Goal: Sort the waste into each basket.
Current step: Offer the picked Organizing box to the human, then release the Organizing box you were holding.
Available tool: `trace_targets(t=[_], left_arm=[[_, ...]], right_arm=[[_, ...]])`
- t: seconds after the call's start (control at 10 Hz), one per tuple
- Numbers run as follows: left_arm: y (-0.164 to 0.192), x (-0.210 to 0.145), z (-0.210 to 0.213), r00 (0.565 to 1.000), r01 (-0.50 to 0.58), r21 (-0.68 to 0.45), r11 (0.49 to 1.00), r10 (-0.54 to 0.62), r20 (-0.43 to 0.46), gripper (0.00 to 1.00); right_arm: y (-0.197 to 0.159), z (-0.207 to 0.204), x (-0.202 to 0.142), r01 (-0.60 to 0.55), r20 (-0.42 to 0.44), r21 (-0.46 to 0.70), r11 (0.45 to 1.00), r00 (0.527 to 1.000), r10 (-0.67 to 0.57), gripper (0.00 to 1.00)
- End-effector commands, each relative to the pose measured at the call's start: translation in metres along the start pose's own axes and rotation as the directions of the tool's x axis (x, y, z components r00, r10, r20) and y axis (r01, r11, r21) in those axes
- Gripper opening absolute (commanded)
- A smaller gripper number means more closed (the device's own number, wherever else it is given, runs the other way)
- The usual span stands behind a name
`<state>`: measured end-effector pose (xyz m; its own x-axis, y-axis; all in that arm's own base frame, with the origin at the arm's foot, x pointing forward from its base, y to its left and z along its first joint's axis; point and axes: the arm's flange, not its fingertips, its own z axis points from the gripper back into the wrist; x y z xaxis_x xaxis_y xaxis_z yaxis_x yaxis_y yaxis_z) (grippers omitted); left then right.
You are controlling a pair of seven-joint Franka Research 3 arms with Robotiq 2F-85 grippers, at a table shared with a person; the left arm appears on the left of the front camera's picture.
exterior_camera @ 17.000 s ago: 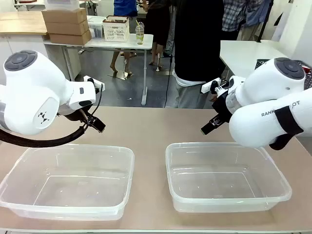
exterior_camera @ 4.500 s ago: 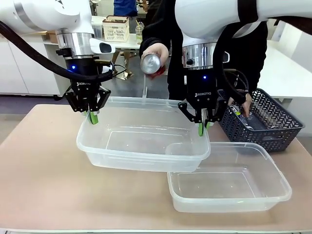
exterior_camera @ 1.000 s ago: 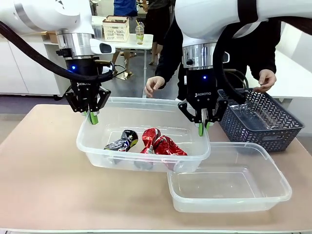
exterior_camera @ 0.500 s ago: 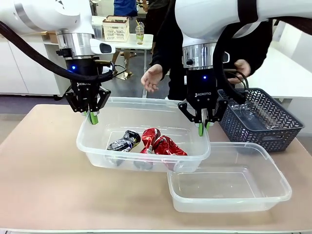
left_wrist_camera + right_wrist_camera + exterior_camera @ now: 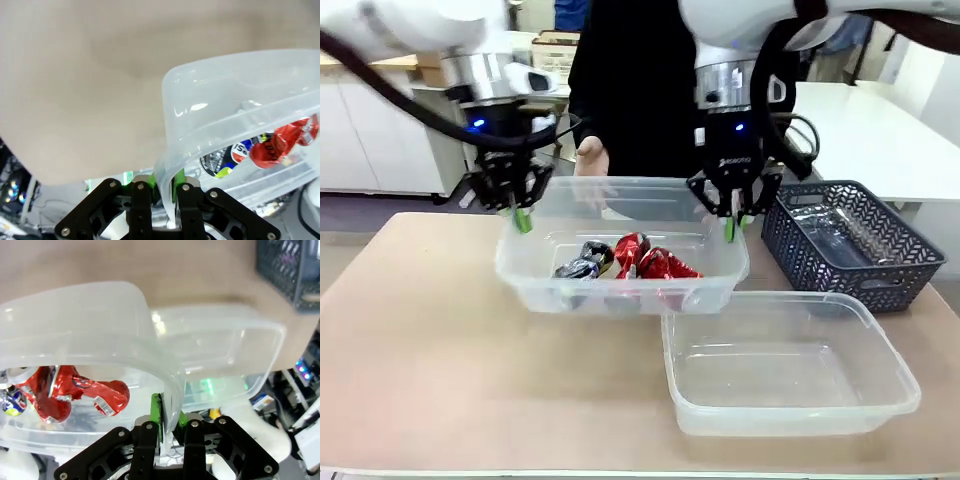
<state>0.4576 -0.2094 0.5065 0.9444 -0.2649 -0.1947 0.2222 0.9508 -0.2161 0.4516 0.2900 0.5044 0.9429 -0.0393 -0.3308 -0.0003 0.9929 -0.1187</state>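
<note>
A clear tub point(image 5: 650, 183) hangs above the table, carried by both arms. My left gripper point(image 5: 523, 218) is shut on its left rim and my right gripper point(image 5: 732, 226) is shut on its right rim. Inside lie a crushed black-blue can point(image 5: 582, 263) and two crushed red cans point(image 5: 650, 260). In the left wrist view my gripper point(image 5: 159, 182) pinches the rim of the tub point(image 5: 225, 85), with a red can point(image 5: 272, 146) showing through. In the right wrist view my gripper point(image 5: 167, 412) clamps the tub's rim point(image 5: 75, 305) beside the red cans point(image 5: 65, 395). The second clear tub point(image 5: 790, 420) rests on the table, nothing in it.
A dark grey lattice basket point(image 5: 880, 270) with clear plastic inside stands at the right, close to my right gripper. A person in black stands just behind the held tub, one hand point(image 5: 590, 155) near its far rim. The second tub point(image 5: 215, 355) lies below the held one.
Both arms have carried the held tub away from me toward the person, with the cans still in it. The person has stepped closer and lowered a hand to the tub's far rim.
</note>
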Motion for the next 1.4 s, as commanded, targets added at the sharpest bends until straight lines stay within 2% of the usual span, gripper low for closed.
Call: trace_targets(t=[0.0, 0.1, 0.2, 0.4, 0.5, 0.6, 1.3], left_arm=[[-0.039, 0.042, 0.017, 0.997, 0.055, -0.051, 0.997, -0.053, 0.052, 0.06], [-0.047, 0.057, 0.019, 0.997, 0.062, -0.057, 0.996, -0.060, 0.042, 0.06], [-0.048, 0.074, 0.017, 0.998, 0.041, -0.074, 0.996, -0.037, 0.050, 0.06], [-0.050, 0.102, -0.004, 1.000, -0.015, -0.099, 0.995, 0.015, 0.000, 0.06], [-0.010, 0.075, 0.005, 0.999, 0.025, -0.003, 1.000, -0.025, 0.025, 0.06], [-0.010, 0.075, 0.005, 0.999, 0.025, -0.003, 1.000, -0.025, 0.025, 0.06], [-0.010, 0.075, 0.005, 0.999, 0.025, -0.003, 1.000, -0.025, 0.025, 0.06]], right_arm=[[0.016, 0.031, 0.055, -0.059, -0.051, 0.006, 0.998, 0.997, 0.059, 0.06], [0.016, 0.030, 0.073, -0.044, -0.071, 0.019, 0.999, 0.996, 0.045, 0.06], [0.020, 0.025, 0.078, -0.045, -0.068, 0.027, 0.999, 0.997, 0.047, 0.06], [0.018, 0.011, 0.084, -0.033, -0.064, 0.070, 0.997, 0.997, 0.038, 0.06], [0.021, 0.001, 0.086, -0.012, -0.069, 0.078, 0.997, 0.997, 0.017, 0.06], [-0.019, 0.009, 0.090, -0.008, -0.092, -0.026, 1.000, 0.996, 0.005, 0.06], [-0.019, 0.009, 0.090, -0.008, -0.092, -0.026, 1.000, 0.996, 0.005, 0.06]])
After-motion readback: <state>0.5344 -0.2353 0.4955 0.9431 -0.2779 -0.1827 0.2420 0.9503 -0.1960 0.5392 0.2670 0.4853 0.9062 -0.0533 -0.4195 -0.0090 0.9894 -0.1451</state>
